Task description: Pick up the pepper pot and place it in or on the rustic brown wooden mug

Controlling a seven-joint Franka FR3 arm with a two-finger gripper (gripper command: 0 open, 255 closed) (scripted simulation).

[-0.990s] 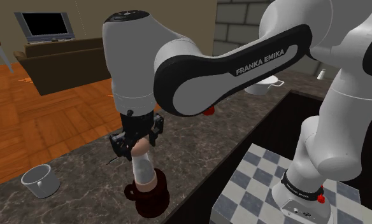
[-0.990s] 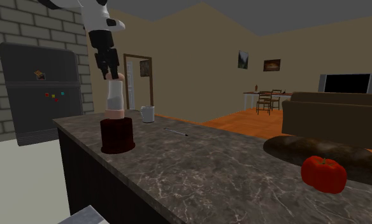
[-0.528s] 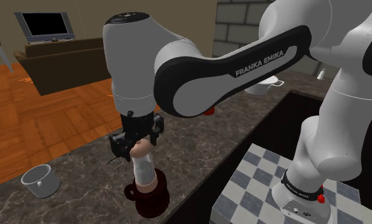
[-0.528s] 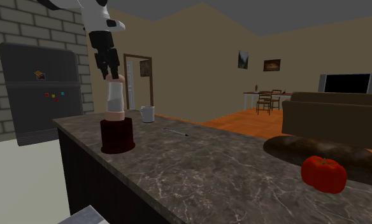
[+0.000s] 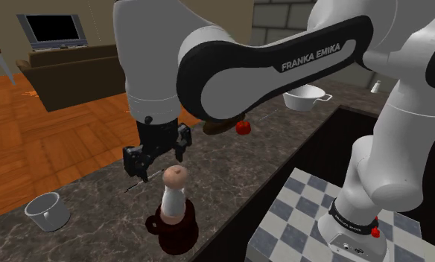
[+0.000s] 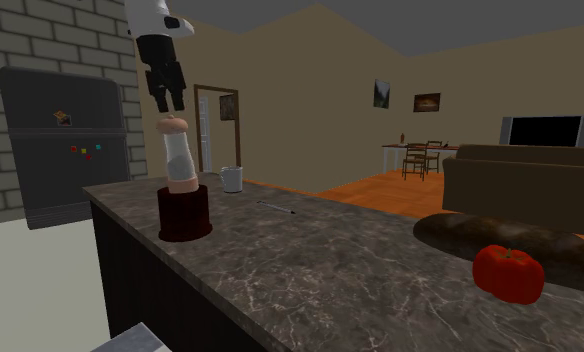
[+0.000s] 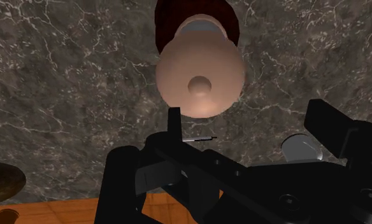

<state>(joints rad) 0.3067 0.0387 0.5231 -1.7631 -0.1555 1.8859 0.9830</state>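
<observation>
The pepper pot [image 5: 173, 196], pale with a rounded pinkish top, stands upright inside the dark reddish-brown mug [image 5: 172, 232] near the counter's front edge. My gripper [image 5: 159, 155] hangs open just above the pot's top, its fingers apart and touching nothing. The second exterior view has the gripper [image 6: 166, 100] a short gap above the pepper pot [image 6: 178, 158], whose base sits in the mug [image 6: 184, 214]. Looking down from the wrist, the round top of the pepper pot [image 7: 200, 76] sits over the mug's dark rim [image 7: 171, 19].
A small grey cup [image 5: 46, 212] stands on the dark marble counter [image 5: 97, 193], with a thin dark utensil [image 5: 136, 184] beside the mug. Farther off are a red tomato [image 6: 507, 272], a dark loaf [image 6: 510, 238] and a white pan [image 5: 305, 97]. A dark recess [image 5: 320, 149] lies beside the stand.
The fingers have opened and let go of the pepper pot. The hand has risen clear of its top. The pot stays standing in the mug.
</observation>
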